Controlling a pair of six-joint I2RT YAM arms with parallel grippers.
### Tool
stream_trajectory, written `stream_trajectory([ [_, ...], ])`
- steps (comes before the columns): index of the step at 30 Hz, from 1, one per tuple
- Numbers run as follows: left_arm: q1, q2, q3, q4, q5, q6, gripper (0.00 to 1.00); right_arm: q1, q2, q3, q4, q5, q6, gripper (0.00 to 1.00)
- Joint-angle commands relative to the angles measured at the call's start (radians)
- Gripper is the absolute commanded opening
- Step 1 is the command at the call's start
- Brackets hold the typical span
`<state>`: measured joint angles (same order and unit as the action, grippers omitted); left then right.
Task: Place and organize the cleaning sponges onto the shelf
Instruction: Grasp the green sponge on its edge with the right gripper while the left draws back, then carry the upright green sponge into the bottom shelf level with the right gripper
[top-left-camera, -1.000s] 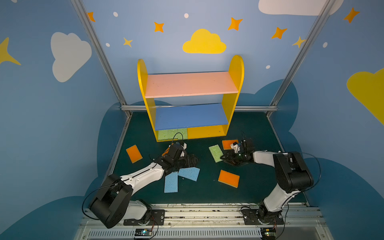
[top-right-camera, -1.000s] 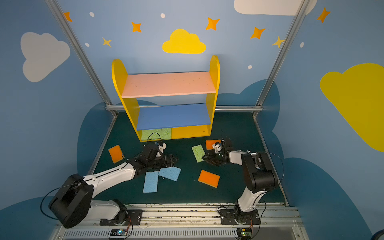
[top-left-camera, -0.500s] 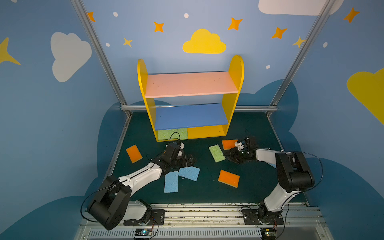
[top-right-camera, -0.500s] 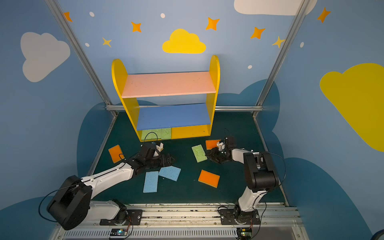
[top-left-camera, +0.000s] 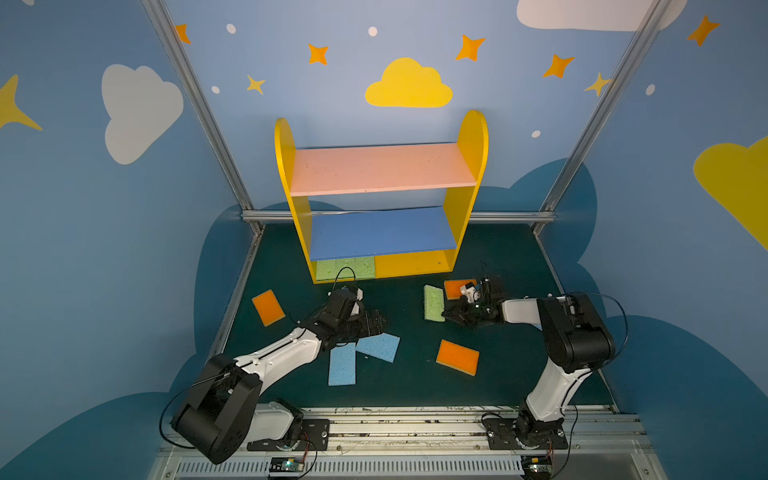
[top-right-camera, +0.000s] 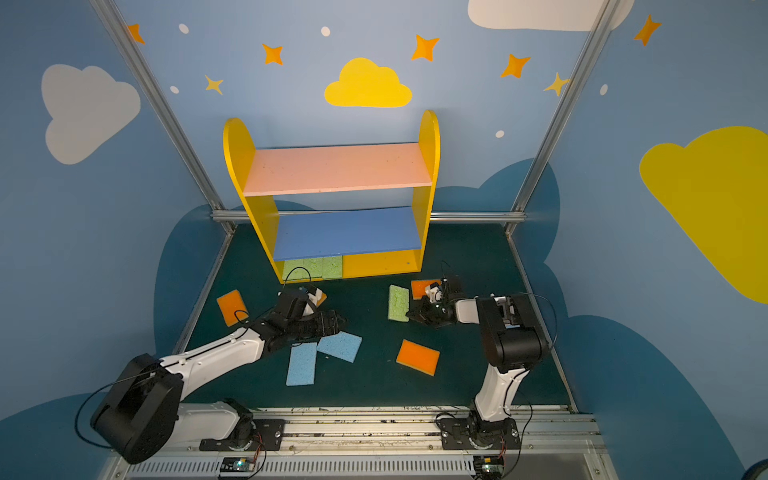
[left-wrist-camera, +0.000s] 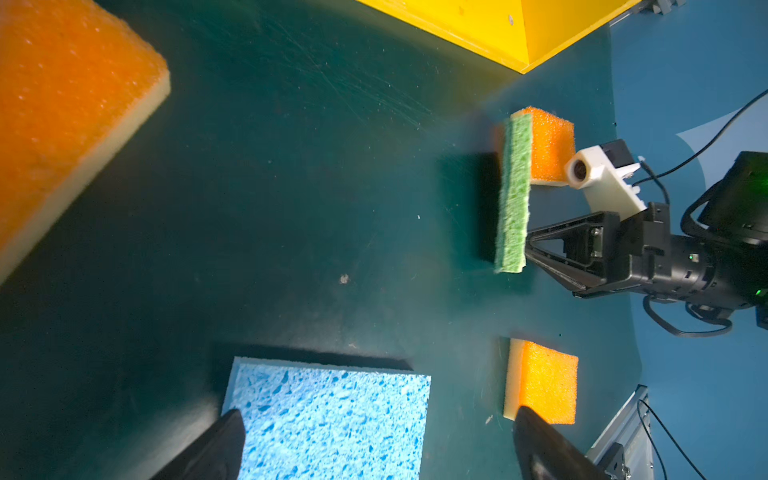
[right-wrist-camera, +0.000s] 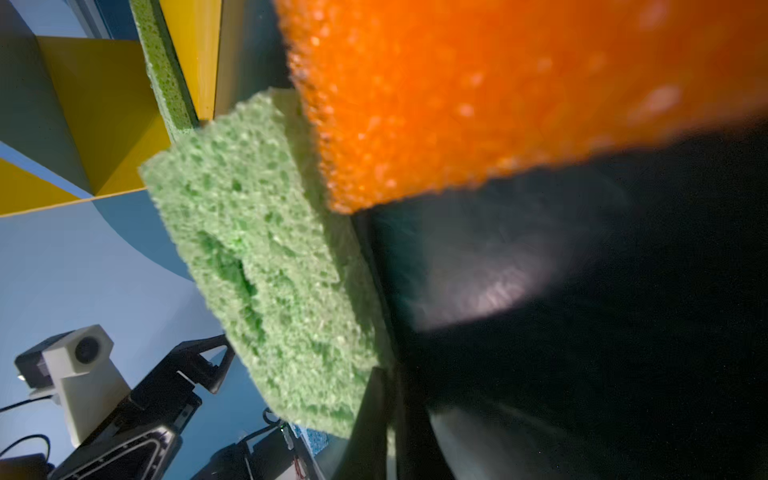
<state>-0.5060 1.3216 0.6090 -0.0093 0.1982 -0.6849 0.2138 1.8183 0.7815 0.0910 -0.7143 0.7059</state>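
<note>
My right gripper is shut on one edge of a light green sponge, which is tipped up off the floor. An orange sponge lies just behind it. My left gripper hangs open over a light blue sponge, which overlaps a second blue one. More orange sponges lie on the floor. The shelf stands at the back. Green sponges sit at the left of its bottom board.
The dark green floor is bounded by blue walls and metal posts. A rail with both arm bases runs along the front. Part of another orange sponge shows beside the left wrist.
My right gripper drew back a little, came in again and shut on the green sponge's edge, and the sponge tipped up. The left gripper stayed open and barely shifted.
</note>
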Motion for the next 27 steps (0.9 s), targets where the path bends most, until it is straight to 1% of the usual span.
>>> stream_trajectory([
  [1,0.004,-0.030,-0.020,-0.022,0.002,-0.006,0.99,0.008,0.020,-0.025,-0.003,0.019,0.023,0.04],
  [7,0.008,-0.058,-0.045,-0.044,-0.018,-0.015,0.99,0.022,0.009,-0.022,0.036,-0.011,0.045,0.02],
  [14,0.012,-0.074,-0.049,-0.083,-0.035,-0.016,0.99,0.088,0.018,0.009,0.126,-0.035,0.109,0.02],
  [21,0.021,-0.074,-0.077,-0.109,-0.051,-0.003,0.99,0.162,0.085,0.082,0.202,-0.054,0.172,0.02],
  [27,0.033,-0.044,-0.129,-0.097,-0.054,0.010,0.99,0.192,0.163,0.129,0.271,-0.073,0.236,0.02],
])
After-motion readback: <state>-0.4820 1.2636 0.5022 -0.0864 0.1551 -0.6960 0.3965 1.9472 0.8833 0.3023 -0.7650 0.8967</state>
